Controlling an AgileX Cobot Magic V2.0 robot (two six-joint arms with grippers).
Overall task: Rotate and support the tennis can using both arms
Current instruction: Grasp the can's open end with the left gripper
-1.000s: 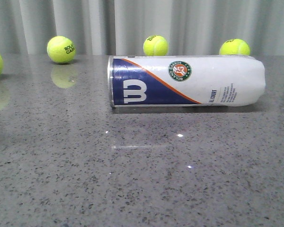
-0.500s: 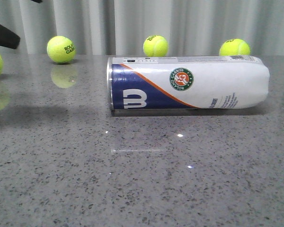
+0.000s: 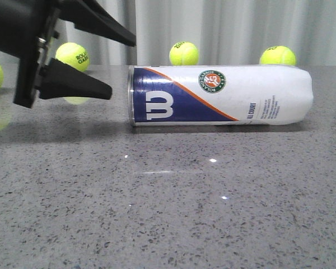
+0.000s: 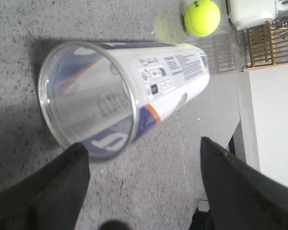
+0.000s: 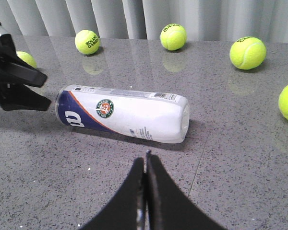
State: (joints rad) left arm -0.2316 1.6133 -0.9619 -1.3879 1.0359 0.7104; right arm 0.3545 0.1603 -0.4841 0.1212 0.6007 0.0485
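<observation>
The left gripper (image 3: 115,66) has just swung in from the left, fingers apart, aimed at the can's (image 3: 221,95) metal-rimmed open end without touching. The can lies on its side mid-table (image 3: 168,213), slightly rolled. The right gripper (image 5: 145,165), fingers together, hangs near.

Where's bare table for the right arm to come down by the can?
Bare: the table in front of the tennis can, where the shut right claw sits. Crowded: the can's open end, faced by the open left claw, and the balls behind.
</observation>
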